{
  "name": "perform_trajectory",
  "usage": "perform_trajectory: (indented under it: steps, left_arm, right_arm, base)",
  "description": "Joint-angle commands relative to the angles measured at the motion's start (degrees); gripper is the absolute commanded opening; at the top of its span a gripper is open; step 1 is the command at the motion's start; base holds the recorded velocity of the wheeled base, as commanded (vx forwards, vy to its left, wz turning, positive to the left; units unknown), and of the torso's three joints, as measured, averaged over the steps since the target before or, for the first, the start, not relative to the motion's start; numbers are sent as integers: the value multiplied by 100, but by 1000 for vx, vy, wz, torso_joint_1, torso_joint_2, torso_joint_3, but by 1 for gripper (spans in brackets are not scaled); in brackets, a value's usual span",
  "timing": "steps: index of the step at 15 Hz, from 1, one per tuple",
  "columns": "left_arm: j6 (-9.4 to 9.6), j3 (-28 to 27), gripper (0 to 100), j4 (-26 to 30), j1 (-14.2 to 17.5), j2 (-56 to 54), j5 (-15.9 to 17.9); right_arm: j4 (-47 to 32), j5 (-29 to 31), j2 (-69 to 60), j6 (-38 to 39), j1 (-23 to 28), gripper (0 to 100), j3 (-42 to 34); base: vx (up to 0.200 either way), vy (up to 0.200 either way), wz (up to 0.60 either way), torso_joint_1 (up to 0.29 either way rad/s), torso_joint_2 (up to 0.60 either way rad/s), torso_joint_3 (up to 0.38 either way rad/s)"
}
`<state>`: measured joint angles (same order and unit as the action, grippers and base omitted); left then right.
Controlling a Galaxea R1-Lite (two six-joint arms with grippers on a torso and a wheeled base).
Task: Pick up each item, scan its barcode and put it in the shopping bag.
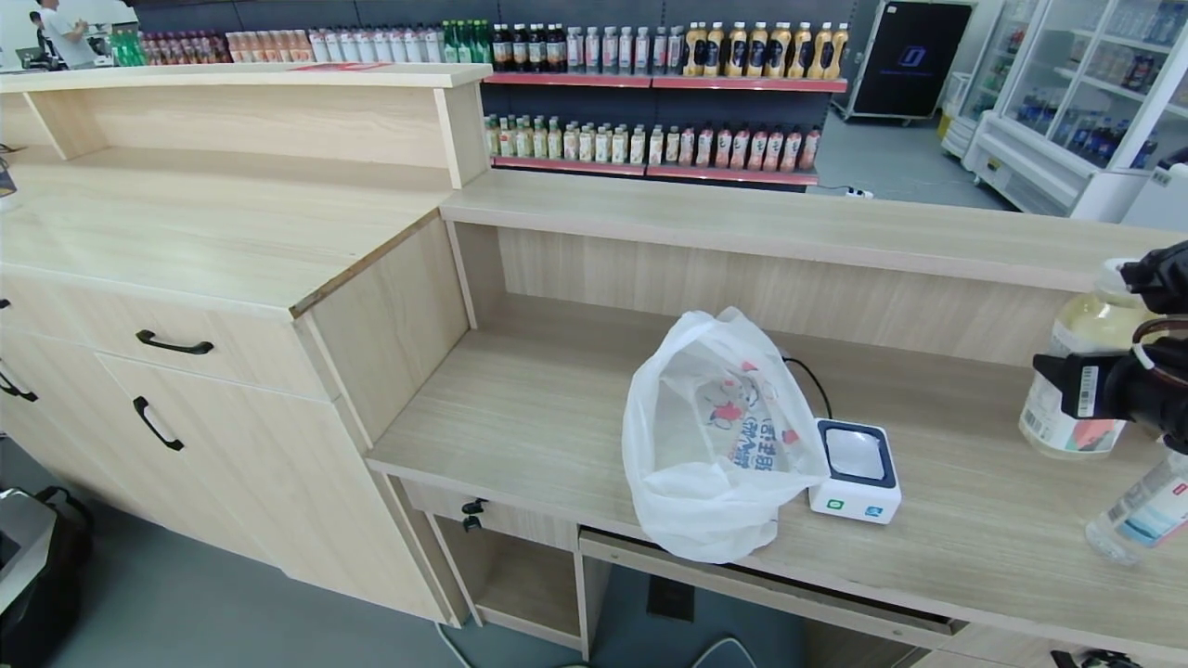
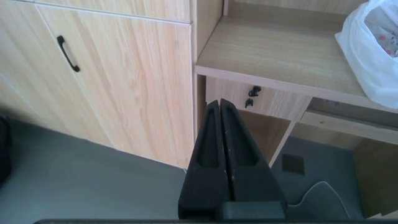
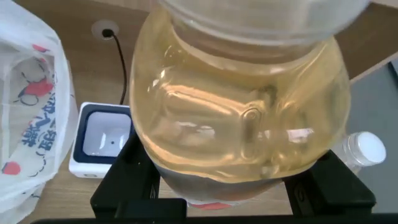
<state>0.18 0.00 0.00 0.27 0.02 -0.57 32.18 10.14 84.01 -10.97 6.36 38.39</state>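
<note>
A bottle of pale yellow drink (image 1: 1081, 371) is upright at the counter's right end, with my right gripper (image 1: 1104, 390) shut on its lower body. In the right wrist view the bottle (image 3: 242, 106) sits between the black fingers (image 3: 124, 180). The white barcode scanner (image 1: 856, 468) lies on the counter to the bottle's left, beside the open white shopping bag (image 1: 715, 436). A clear water bottle (image 1: 1146, 510) is at the right edge, its white cap (image 3: 364, 149) showing past the held bottle. My left gripper (image 2: 220, 109) is shut and empty, held nearly level in front of the cabinet.
The scanner's black cable (image 1: 812, 376) runs back behind the bag. A raised ledge (image 1: 789, 223) borders the counter's far side, and a taller cabinet (image 1: 232, 241) with black handles stands to the left. Shelves of drinks (image 1: 650, 93) lie beyond.
</note>
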Motion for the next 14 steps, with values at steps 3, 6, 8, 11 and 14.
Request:
perform_trajectory:
  steps: [3,6,8,11,14]
  left_arm:
    - [8,0,0,0,0,-2,-4]
    - [-1,0,0,0,0,-2,-4]
    - [8,0,0,0,0,-2,-4]
    - [8,0,0,0,0,-2,-4]
    - [8,0,0,0,0,-2,-4]
  right_arm:
    - [34,-4,-253,-731,-135,0,-33]
    - [447,32,-95,-933,-206,0,11]
    - [860,32,239,-942,-285,0,160]
    - [1264,-628,846,-590,-425,0,345]
    - [1624,-1164,1584,-212,-373,0,450]
  base:
    - [0,0,200,1,-1,-1]
    - [0,0,600,-1,4,2]
    - [0,0,600,0,2,2]
    - [0,0,200,2,-2,1]
    - [0,0,0,0,0,0]
